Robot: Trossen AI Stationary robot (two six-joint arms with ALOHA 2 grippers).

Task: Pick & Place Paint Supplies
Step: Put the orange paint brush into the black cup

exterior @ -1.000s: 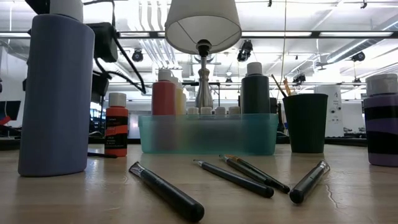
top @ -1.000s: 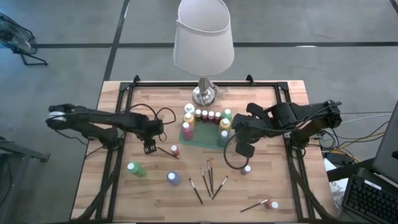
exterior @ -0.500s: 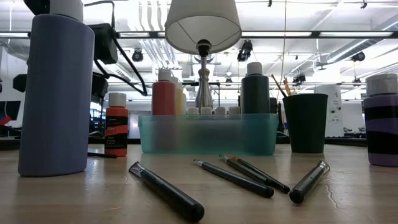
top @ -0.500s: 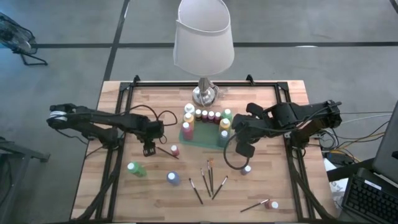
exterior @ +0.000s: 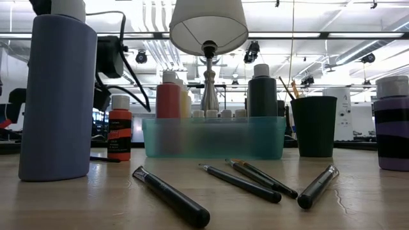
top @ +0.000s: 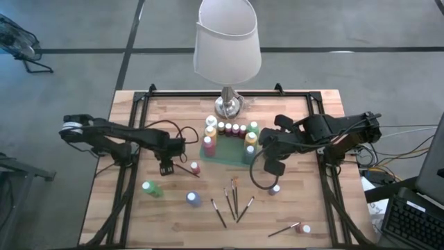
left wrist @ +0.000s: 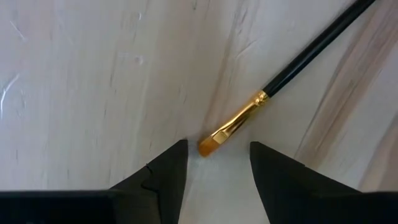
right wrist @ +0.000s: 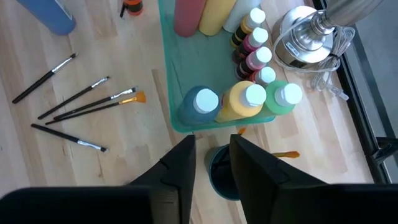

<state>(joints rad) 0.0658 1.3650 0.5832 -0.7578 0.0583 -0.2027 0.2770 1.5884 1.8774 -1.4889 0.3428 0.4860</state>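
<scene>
Over paintbrush tip, left gripper parted, table

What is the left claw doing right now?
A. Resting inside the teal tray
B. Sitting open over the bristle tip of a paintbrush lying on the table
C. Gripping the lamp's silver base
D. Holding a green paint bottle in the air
B. The left wrist view shows the left claw open, its two dark fingers either side of the orange bristle end of a paintbrush lying flat on the wooden table.
</scene>
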